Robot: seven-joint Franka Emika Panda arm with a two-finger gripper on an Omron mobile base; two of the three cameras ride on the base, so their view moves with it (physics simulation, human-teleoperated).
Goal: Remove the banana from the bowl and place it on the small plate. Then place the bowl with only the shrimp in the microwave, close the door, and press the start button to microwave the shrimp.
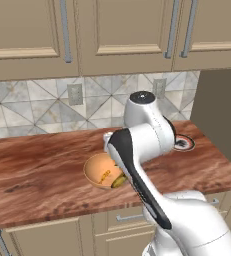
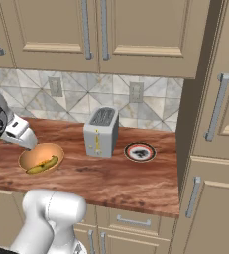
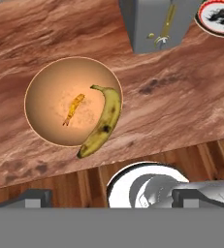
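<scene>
The orange-tan bowl [image 3: 55, 87] sits near the counter's front edge, also seen in the base views [image 1: 98, 169] [image 2: 40, 155]. The yellow banana [image 3: 104, 123] [image 2: 42, 164] [image 1: 119, 182] lies along its rim side, one end poking over the edge. The tiny orange shrimp [image 3: 74, 107] [image 1: 105, 175] lies in the bowl's middle. My gripper [image 3: 116, 198] hovers above the bowl, open, with its fingertips [image 3: 33, 197] far apart and nothing between them. The small plate [image 2: 140, 152] [image 1: 183, 143] [image 3: 219, 16], black-and-red-rimmed with a dark pattern, lies right of the toaster. The microwave and its door are out of view.
A silver toaster [image 2: 101, 131] [image 3: 157, 22] stands between bowl and plate. A tall cabinet side [image 2: 188, 119] bounds the counter on the right. Upper cabinets [image 1: 112, 35] hang over the tiled backsplash. Bare wooden counter [image 1: 32, 165] stretches left of the bowl.
</scene>
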